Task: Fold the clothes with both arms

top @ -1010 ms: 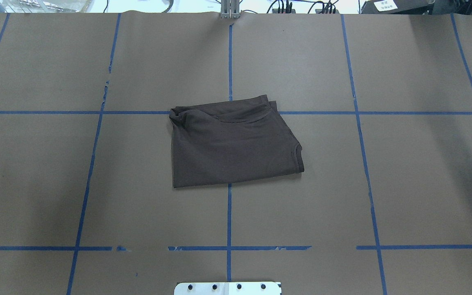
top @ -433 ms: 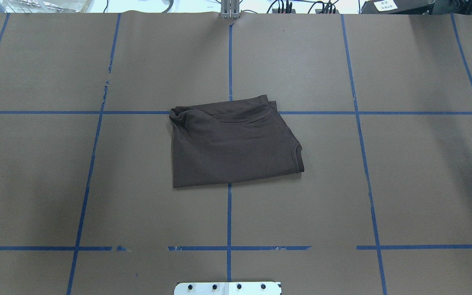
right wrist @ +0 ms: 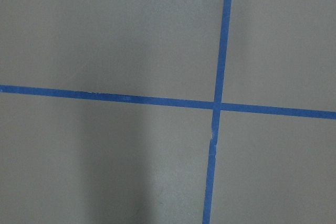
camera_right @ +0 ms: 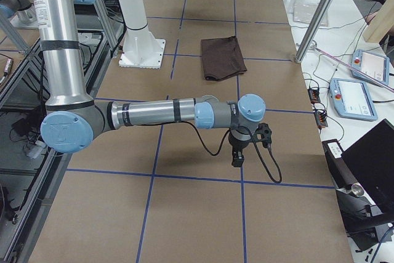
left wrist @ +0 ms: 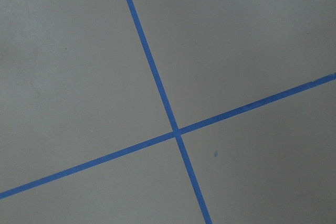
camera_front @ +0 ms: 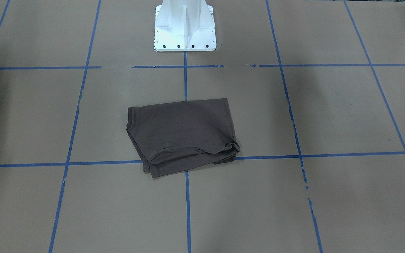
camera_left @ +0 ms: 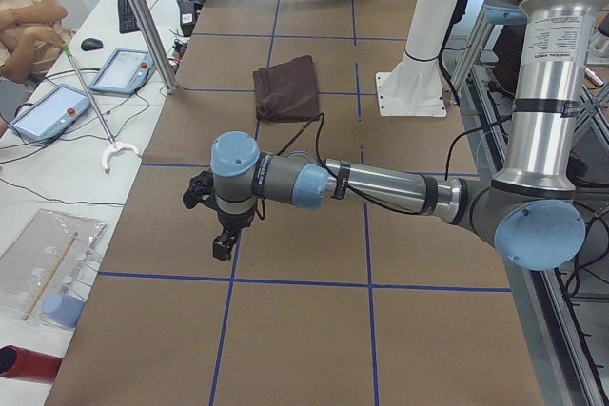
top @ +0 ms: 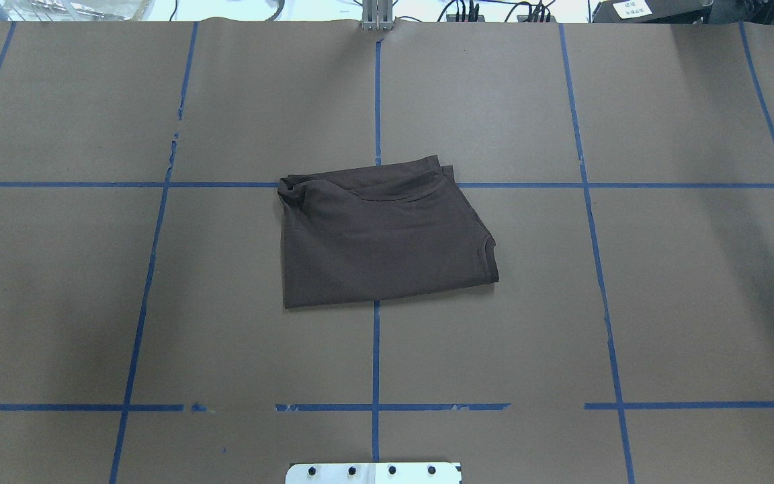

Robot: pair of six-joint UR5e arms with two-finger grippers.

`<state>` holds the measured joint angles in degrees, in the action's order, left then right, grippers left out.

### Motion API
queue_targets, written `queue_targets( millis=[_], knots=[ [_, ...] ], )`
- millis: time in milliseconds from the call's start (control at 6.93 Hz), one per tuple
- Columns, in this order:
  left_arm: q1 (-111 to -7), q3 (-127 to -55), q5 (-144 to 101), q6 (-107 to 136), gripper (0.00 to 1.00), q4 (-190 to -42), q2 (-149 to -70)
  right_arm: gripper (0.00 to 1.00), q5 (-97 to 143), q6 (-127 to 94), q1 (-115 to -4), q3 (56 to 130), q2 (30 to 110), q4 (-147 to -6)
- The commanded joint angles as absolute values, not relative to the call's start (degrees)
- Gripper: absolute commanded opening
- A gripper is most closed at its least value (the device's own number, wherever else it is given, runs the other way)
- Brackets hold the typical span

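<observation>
Nothing has shifted in the last second: my folded T-shirt [top: 380, 242] lies mid-counter [top: 682, 282], covering a crossing of blue tape lines [top: 375, 356].
Its long axis runs side to side, with the curved stitched edge toward the robot's right and a bunched corner at the far left. Left arm [camera_left: 381, 187] and right arm [camera_right: 154, 112] reach over the counter's ends, well apart from the T-shirt. Left tool [camera_left: 222, 249] and right tool [camera_right: 236, 159] point down; I cannot tell how wide either stands. A white label [top: 632, 8] past the far edge is too small to read.
</observation>
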<state>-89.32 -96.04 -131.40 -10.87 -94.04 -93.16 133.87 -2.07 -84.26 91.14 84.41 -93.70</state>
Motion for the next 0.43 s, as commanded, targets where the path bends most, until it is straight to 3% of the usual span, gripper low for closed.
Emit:
queue_targets(
  millis=[0, 289],
  knots=[
    [-89.3, -96.1, -131.4, -10.9, 1.0, -94.0, -93.6, 1.0, 133.9, -2.1, -84.3, 92.3, 84.4, -93.7],
    [-89.5, -97.4, -131.5, -10.9, 1.0, -93.8, -93.5, 1.0, 133.9, -2.3, -84.2, 92.7, 84.4, -93.7]
  ],
)
